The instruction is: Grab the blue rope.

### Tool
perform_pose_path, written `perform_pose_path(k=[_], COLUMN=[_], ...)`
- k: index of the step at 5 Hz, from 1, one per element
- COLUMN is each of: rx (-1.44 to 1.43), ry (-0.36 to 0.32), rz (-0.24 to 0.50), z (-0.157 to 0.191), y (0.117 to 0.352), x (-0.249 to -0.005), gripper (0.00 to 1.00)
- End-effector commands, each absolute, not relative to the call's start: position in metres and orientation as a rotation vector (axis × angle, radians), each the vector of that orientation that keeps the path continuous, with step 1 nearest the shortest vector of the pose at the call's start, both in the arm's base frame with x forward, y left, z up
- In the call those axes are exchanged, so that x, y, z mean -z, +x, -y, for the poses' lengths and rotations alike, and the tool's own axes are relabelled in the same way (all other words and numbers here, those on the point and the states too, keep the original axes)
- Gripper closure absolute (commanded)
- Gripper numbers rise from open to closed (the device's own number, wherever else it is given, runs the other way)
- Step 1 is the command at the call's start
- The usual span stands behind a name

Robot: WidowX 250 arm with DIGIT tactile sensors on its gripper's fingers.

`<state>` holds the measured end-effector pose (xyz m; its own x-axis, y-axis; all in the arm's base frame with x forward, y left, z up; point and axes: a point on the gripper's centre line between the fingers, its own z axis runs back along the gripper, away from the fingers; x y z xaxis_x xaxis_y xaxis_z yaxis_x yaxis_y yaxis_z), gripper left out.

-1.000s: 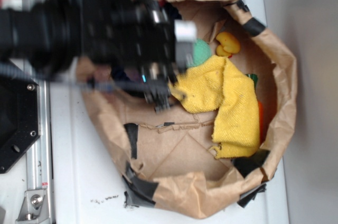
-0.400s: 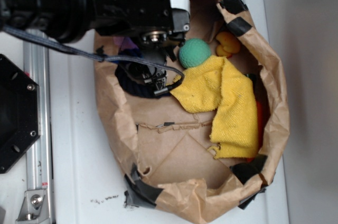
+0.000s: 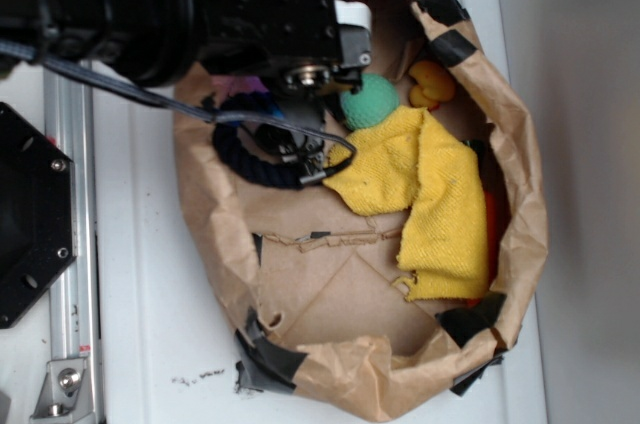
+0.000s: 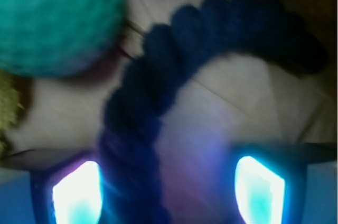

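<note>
1. Shifted since a moment ago: the arm has slid up and right over the paper bag [image 3: 520, 204], uncovering more of the blue rope [image 3: 250, 166] along the bag's left inner wall.
2. From outside, the rope curves as a dark arc just below the gripper [image 3: 305, 134], beside the yellow cloth [image 3: 430, 194].
3. Wrist view now: the blue rope [image 4: 158, 76] arches up the middle, its long axis running from between the two glowing fingertips [image 4: 76, 195] up and over to the right.
4. Its lower stretch hugs the left-hand pad; the green ball [image 4: 55, 18] sits just beside the bend.
5. Jaws stand spread wide, pinching nothing yet, with the rope between them and off-centre.
</note>
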<state>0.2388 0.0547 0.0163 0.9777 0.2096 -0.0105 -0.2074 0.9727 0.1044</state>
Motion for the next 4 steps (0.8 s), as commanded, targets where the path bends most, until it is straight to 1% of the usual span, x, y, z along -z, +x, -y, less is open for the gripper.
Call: perform_pose_path(k=[1,2,3,4], rx=[-0.134,-0.134,-0.138,-0.115], ry=[0.057,0.073,0.072,0.056], rz=[0.015,0.019,0.026,0.049], z=[-0.026,-0.028,-0.029,-0.027], y=[0.241,0.239,0.239,0.242], x=[-0.019,-0.016,-0.020,-0.039], gripper=[1.00,1.00,1.00,1.00])
